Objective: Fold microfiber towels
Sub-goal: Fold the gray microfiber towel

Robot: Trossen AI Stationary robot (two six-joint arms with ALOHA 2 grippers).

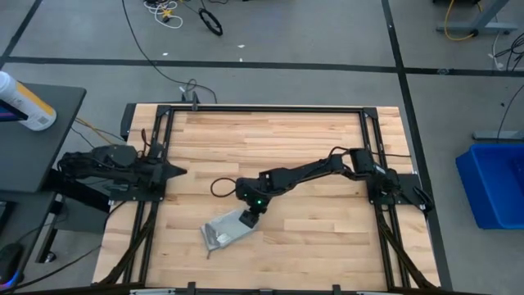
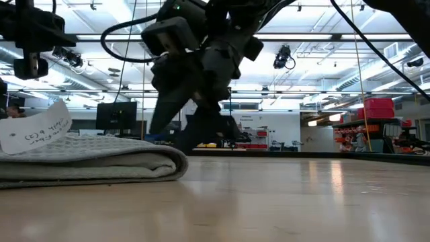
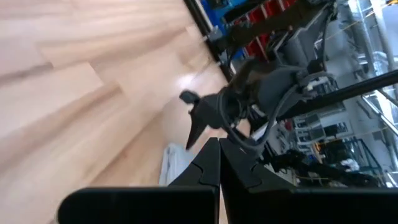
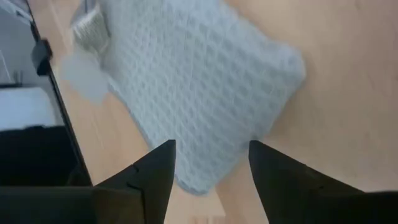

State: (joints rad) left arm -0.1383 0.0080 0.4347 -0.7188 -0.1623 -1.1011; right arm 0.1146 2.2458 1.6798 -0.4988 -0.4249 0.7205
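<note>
Here, the folded microfiber towel [image 1: 228, 231] is seen lying on the wooden table [image 1: 286, 139], toward the front edge and a little left of the middle, as a compact grey-blue bundle set at a slant. In the low view the towel [image 2: 87, 158] is shown as a flat stack of layers with a rounded fold on its right side, and a small white tag [image 2: 37, 131] with handwriting is seen standing up from its left end. The waffle-like ribbed weave of the towel [image 4: 199, 87] is made plain in the right wrist view, where the cloth is spread just beyond the two dark fingers [image 4: 155, 174]. The right gripper [image 1: 248, 218] is reached out across the table from the right side and is positioned directly over the towel's right-hand corner; its fingers are held apart, with nothing clamped between them. Whether the fingertips touch the cloth cannot be told. The left gripper [image 1: 176, 171] is moving high over the table's left side, well apart from the towel, with its fingers [image 3: 208, 168] pressed together and nothing held.
</note>
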